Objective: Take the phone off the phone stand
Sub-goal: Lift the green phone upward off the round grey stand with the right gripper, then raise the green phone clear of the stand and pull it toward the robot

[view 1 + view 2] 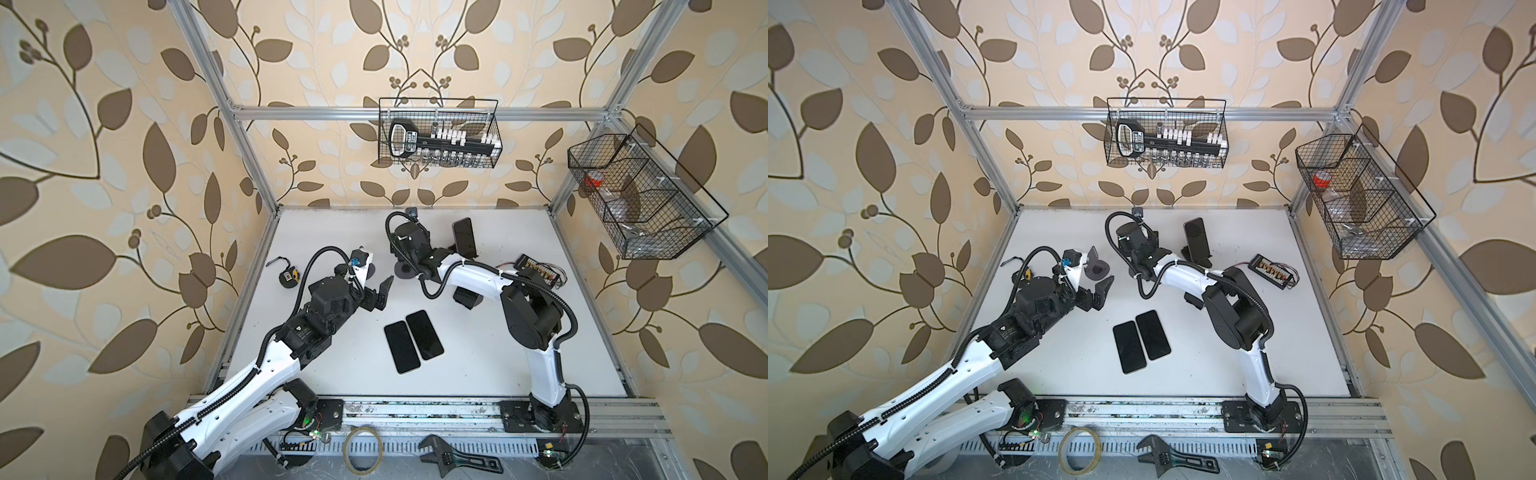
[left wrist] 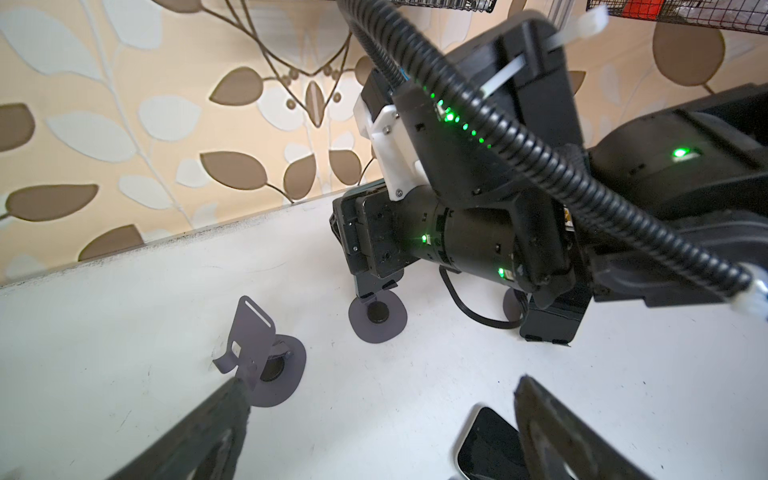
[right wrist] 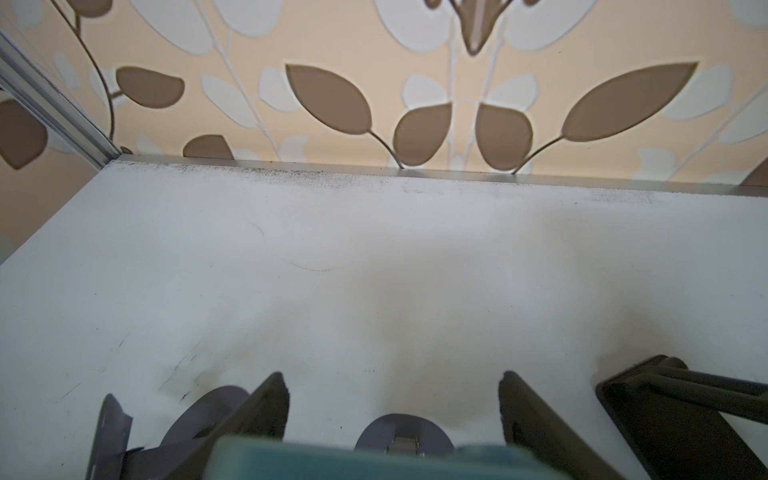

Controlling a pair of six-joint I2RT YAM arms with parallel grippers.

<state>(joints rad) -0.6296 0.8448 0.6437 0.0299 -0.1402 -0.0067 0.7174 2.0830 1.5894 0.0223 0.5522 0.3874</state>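
Note:
In the right wrist view the phone (image 3: pixel 374 461) is a blurred teal edge low between my right gripper's (image 3: pixel 392 378) fingers. Below it sits the phone stand's grey round base (image 3: pixel 403 432). The jaws stand apart on either side of the phone, and I cannot see whether they touch it. In both top views the right wrist (image 1: pixel 409 243) hides this phone; only the stand's base (image 1: pixel 404 271) shows. In the left wrist view the base (image 2: pixel 376 320) sits under the right gripper. My left gripper (image 2: pixel 382 382) is open and empty, just left of it.
An empty grey stand (image 2: pixel 253 332) is by the left fingers. Another phone (image 1: pixel 464 237) leans in a black stand at the back. Two phones (image 1: pixel 401 347) (image 1: pixel 424 334) lie flat mid-table. A tape measure (image 1: pixel 289 278) lies left, a circuit board (image 1: pixel 536 266) right.

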